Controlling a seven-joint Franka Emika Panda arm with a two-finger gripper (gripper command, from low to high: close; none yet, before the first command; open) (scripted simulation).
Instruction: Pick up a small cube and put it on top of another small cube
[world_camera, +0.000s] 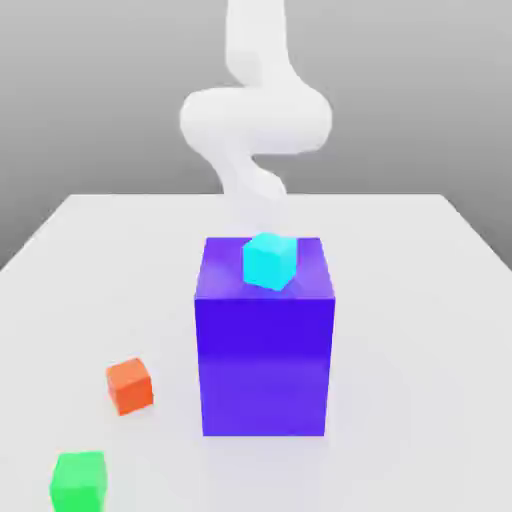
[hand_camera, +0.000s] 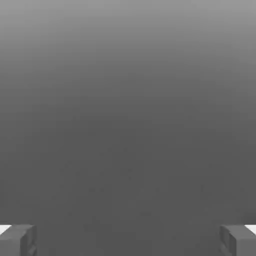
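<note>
A small cyan cube (world_camera: 269, 260) rests on top of a tall blue-violet block (world_camera: 264, 350) in the middle of the table. A small orange cube (world_camera: 130, 385) sits on the table toward the exterior view's left of the block. Nearer the front edge lies a small green cube (world_camera: 79, 479). The white arm (world_camera: 255, 120) rises behind the block, well back from the cubes. In the hand view my gripper (hand_camera: 128, 241) is open, its two grey fingertips (hand_camera: 17, 240) far apart with nothing between them, facing a plain grey backdrop.
The white table (world_camera: 420, 300) stretches wide on both sides of the block. The tall block stands between the arm and the two cubes lying on the table.
</note>
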